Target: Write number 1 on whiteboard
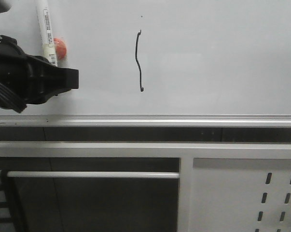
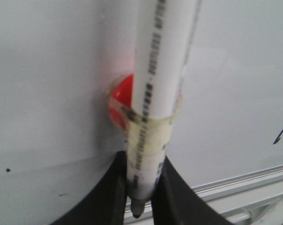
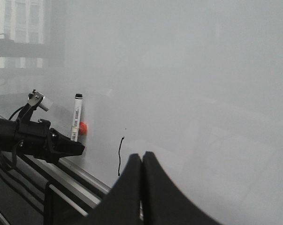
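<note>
Number 1 [image 1: 140,61] sits mid whiteboard [image 1: 222,58]. Left claw [image 2: 142,187] clamped on a white marker [image 2: 155,93], top cut off; red blob [image 2: 118,101] behind, probably a magnet. Right claw [image 3: 142,161] pressed together, empty.

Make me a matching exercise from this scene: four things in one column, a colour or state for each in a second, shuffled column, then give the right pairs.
Things:
1. number 1
2. marker
3. right gripper
4. round magnet

States:
A. red, on the whiteboard behind the marker
B. shut, holding nothing
C. thin black wavy stroke, already drawn
D. white barrel, clamped in the left gripper

Pairs: 1-C, 2-D, 3-B, 4-A
</note>
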